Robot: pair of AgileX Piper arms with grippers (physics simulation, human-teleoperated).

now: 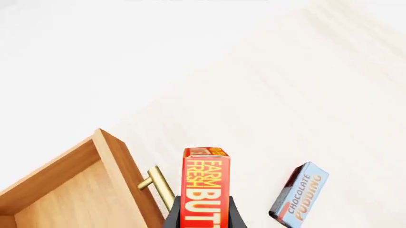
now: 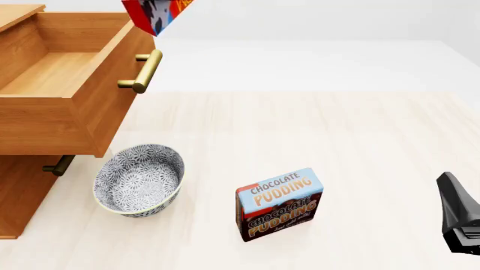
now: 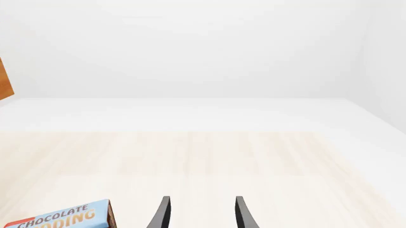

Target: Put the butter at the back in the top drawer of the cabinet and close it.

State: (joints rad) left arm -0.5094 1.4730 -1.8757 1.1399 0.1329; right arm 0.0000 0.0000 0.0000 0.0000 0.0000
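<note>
Left gripper: clamped on the butter, fingers pressed against both sides of the box's lower end; the box is carried high, seen in the front view at the top edge, above and just right of the drawer's handle. Right gripper: fingers apart, holding nothing, parked at the near right of the table. Drawer: top of the cabinet, pulled out, light wood floor bare, nothing inside. Bowl: patterned, on the table below the drawer's front, nothing in it. Pudding box: standing on the table right of the bowl, well apart from both grippers. Risks, judged: the butter is not yet over the drawer's cavity, so letting go here would drop it onto the handle or front wall, or down toward the bowl; cause, a release before the box clears the front panel. A low approach could strike the box against the front wall or handle and twist it in the grip. Placed too near the front, it would miss the required back position. On closing, a push off-centre on the handle could skew the drawer.
</note>
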